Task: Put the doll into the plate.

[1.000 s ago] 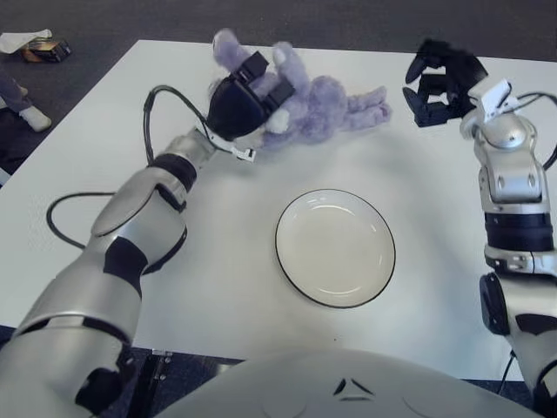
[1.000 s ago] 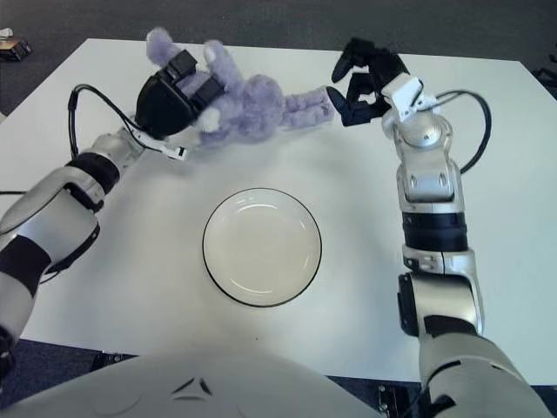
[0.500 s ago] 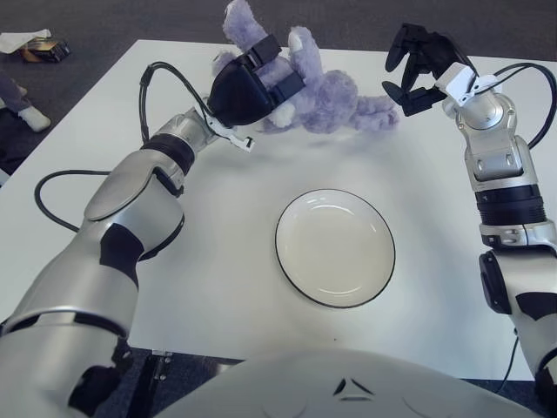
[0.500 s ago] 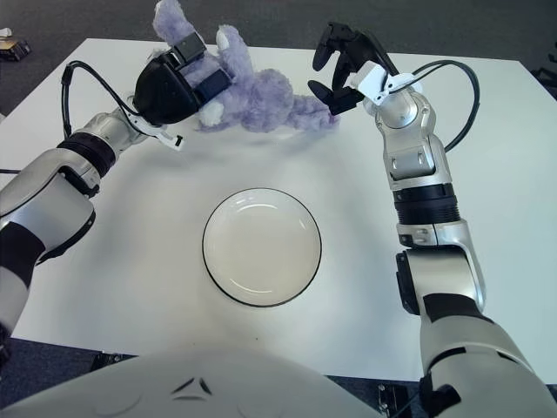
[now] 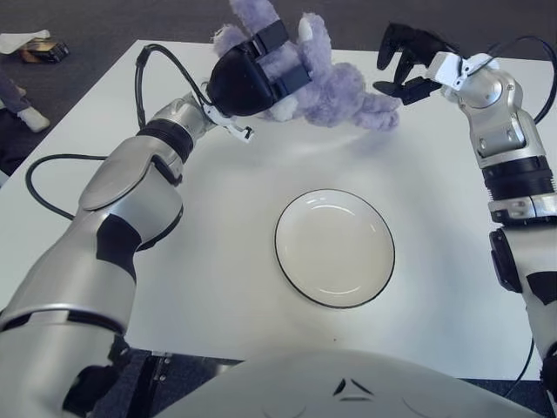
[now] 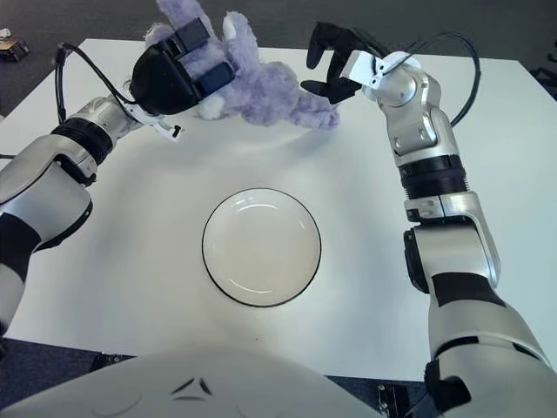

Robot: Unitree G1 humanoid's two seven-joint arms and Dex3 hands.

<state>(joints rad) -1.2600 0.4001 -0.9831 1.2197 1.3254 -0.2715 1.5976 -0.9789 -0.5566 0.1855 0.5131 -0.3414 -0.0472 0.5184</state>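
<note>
Item, doll (image 5: 326, 83): purple plush, head end gripped in your left hand (image 5: 252, 78), fingers (image 5: 271, 39) closed around it; it is now hanging lifted above the far side of the tabletop (image 5: 218, 261), higher than a second ago, with only the leg end trailing low. Item, right hand (image 6: 335, 65): it has come in from the right and is now hovering at the doll's leg end, fingers spread and holding nothing, as far as you can see. Item, plate (image 5: 335, 248): white, dark-rimmed, sitting empty near the tabletop's middle, well apart from the doll. Judgement: the pickup is looking done and the carry toward you is what remains. Room: bare tabletop is lying all around the plate; the far edge is close behind both hands.
</note>
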